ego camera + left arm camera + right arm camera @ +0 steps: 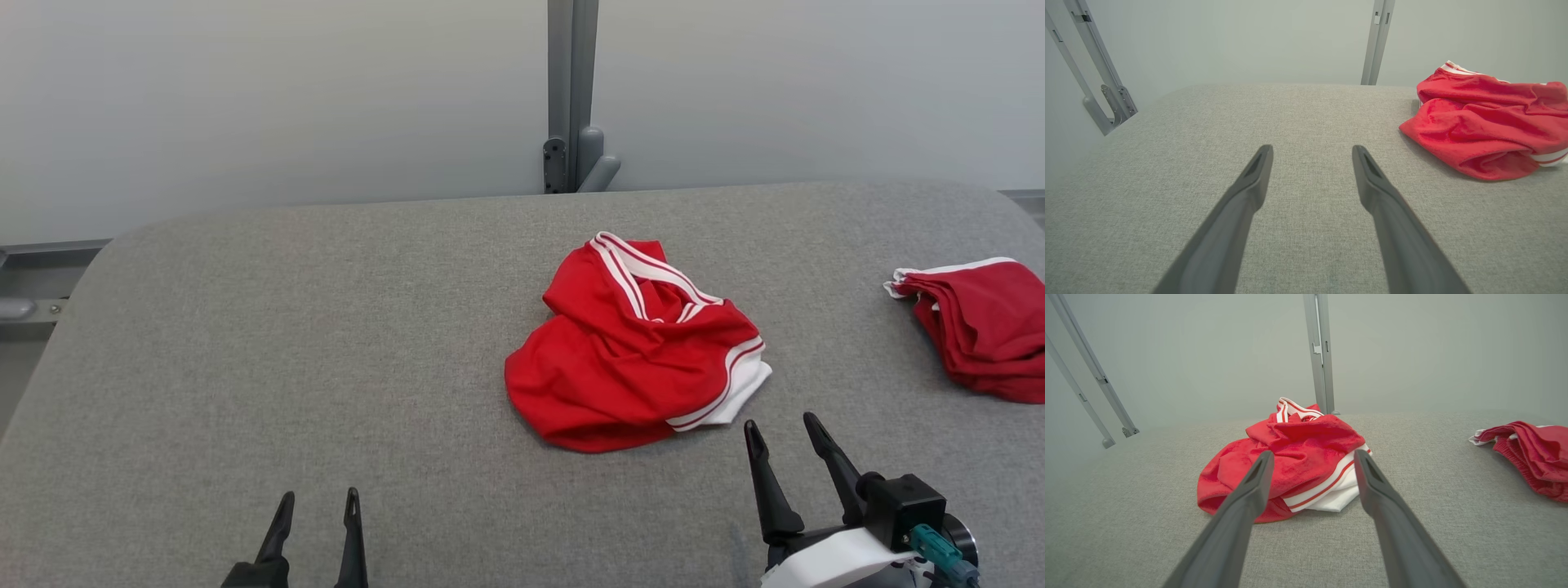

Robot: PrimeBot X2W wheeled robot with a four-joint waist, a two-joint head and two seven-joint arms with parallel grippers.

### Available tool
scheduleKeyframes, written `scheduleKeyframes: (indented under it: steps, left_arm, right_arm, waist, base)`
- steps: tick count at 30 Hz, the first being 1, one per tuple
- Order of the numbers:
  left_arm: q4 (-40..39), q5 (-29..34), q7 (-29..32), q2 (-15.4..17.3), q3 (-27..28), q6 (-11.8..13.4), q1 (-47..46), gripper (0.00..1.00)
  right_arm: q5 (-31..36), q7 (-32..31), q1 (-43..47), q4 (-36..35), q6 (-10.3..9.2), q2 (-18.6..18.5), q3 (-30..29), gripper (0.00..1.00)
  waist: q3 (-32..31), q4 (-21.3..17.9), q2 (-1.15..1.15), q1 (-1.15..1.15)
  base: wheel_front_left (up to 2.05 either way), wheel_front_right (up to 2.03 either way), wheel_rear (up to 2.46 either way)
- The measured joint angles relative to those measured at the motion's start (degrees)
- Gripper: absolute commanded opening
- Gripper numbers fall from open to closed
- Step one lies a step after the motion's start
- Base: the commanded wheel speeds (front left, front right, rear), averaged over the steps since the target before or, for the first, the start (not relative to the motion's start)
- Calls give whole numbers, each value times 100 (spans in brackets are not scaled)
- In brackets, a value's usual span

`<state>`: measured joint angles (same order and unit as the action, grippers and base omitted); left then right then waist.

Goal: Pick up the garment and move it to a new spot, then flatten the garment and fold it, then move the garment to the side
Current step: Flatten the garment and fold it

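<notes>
A crumpled red garment [633, 347] is shown on the counter [245, 343], just beyond the empty, wide-spread right hand [779, 420], the left hand [319, 494] likewise spread; one loose layer might be pinched and slip free.

A crumpled red garment [629, 359] lies right of centre on the grey table [286, 343]. My right gripper [780, 423] sits just near of it, fingers apart. My left gripper [320, 494], likewise spread, is well left. A second red garment [984, 327] lies far right.
</notes>
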<state>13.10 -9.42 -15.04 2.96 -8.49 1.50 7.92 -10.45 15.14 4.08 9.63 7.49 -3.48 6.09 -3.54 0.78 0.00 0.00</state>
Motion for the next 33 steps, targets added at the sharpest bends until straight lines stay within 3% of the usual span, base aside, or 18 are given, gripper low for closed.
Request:
scheduleKeyframes:
  steps: [18,25,33]
  left_arm:
    - [-32,-51,0,-8,-124,105,-21,100]
    - [-137,-51,-1,-11,-212,231,-163,100]
    - [-250,98,-1,-10,-397,177,-380,100]
  right_arm:
    - [70,0,-15,57,0,-103,121,100]
    - [112,0,-644,487,0,-510,164,100]
    - [32,0,-1704,1727,0,-1223,393,100]
  waist:
    - [49,21,0,0]
    - [162,181,0,0]
    - [352,459,0,0]
  base:
    - [0,0,0]
    - [0,0,0]
    - [0,0,0]
